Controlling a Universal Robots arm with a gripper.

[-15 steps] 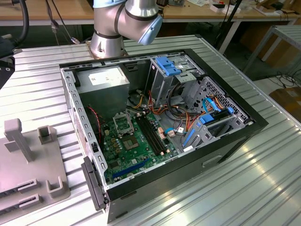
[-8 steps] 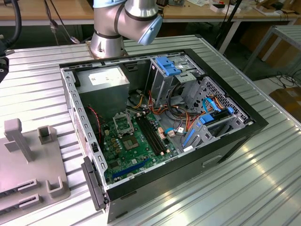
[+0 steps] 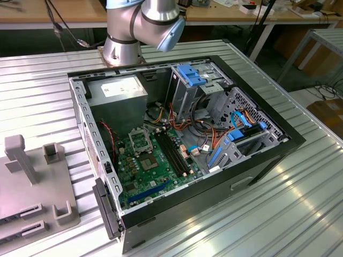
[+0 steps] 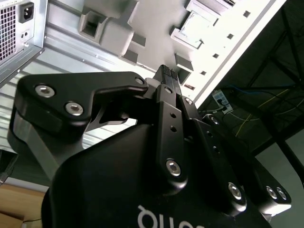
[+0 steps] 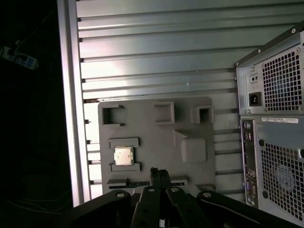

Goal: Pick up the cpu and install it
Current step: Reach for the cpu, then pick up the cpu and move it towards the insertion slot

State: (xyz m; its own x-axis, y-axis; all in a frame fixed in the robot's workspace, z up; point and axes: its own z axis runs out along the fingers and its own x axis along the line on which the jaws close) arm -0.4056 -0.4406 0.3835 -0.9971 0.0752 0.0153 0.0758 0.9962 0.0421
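The room is a workshop, with wooden workbenches (image 3: 53,13) running along the back of the exterior view and cables trailing under them. In front stands a broad table (image 3: 300,214) of ribbed silvery metal slats that catch the light. Most of it is taken up by a black computer case (image 3: 214,198) lying on its side with the panel off, so its green motherboard (image 3: 144,171) faces upward. The arm (image 3: 144,21) rises from its base on the table just behind the case.

At the exterior view's left, beside the case, a flat grey plate (image 3: 32,182) with raised holders rests on the slats. In the first wrist view this plate (image 5: 156,137) lies below the hand (image 5: 159,176), whose fingertips are pressed together with nothing between them. The second wrist view shows the hand (image 4: 166,73) the same way.

The cpu (image 5: 123,156) sits flat on the plate between two low grey brackets, near the hand but not touching it.
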